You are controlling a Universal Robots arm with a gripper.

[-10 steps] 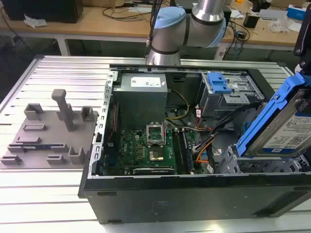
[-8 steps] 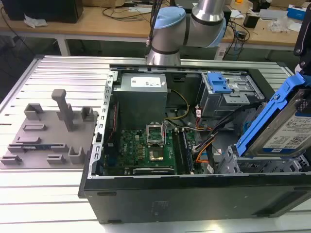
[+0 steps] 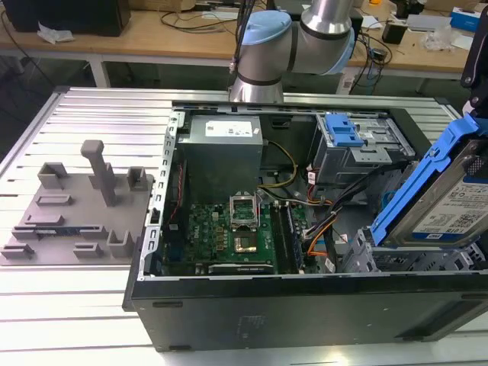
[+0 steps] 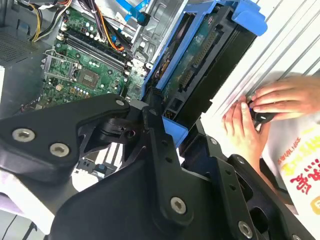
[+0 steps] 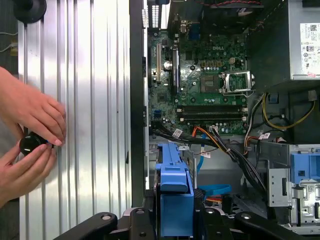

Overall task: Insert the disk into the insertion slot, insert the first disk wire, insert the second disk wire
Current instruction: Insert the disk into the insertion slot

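The gripper (image 4: 172, 132) clamps the disk (image 3: 457, 202), which is tilted steeply at the exterior view's right edge. The slot (image 3: 404, 259) lies just beneath its lower end.

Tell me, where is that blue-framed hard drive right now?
The disk is at the exterior view's right, held tilted by the gripper over the insertion slot, near the taller grey bay.

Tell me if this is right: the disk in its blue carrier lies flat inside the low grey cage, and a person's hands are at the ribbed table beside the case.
Not quite. The disk is not flat inside the insertion slot: the exterior view shows it tilted above the slot, held by the gripper. The hands are at the table, as said.
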